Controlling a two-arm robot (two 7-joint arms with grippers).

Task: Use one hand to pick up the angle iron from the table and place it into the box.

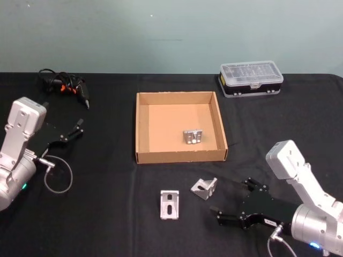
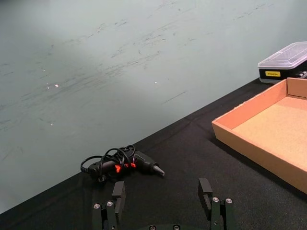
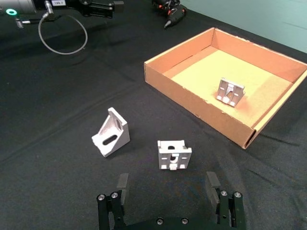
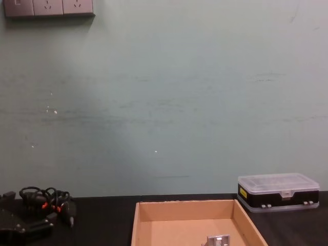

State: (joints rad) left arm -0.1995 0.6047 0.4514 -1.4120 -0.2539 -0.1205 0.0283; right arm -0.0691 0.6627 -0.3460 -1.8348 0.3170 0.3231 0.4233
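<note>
Right gripper [image 1: 234, 202] is low over the table [image 1: 107, 219], front-right of the box [image 1: 179, 157]. Its silver arm enters from the near right corner, with the hand angled left toward the loose brackets. The fingers [image 3: 122, 185] are spread wide and hold nothing. In the right wrist view, one angle iron [image 3: 174, 154] lies on the table just ahead of the gap between the fingers, not touching either one. It is also seen from the head view [image 1: 204, 187]. A second angle iron [image 1: 170, 204] lies further left of it, apart from it, and also on the table. A third angle iron [image 1: 193, 136] sits inside the box on the floor, right of centre.

Left gripper [image 1: 64, 138] is at the left edge of the table, well apart from the box. Its silver arm link stands nearly upright and the hand points right. Its fingers [image 2: 118, 193] are also parted and empty, with a thin cable loop hanging by the wrist.

A cable bundle [image 1: 63, 85] lies at the back left of the table. A plastic case [image 1: 251, 78] sits at the back right, behind the box.
</note>
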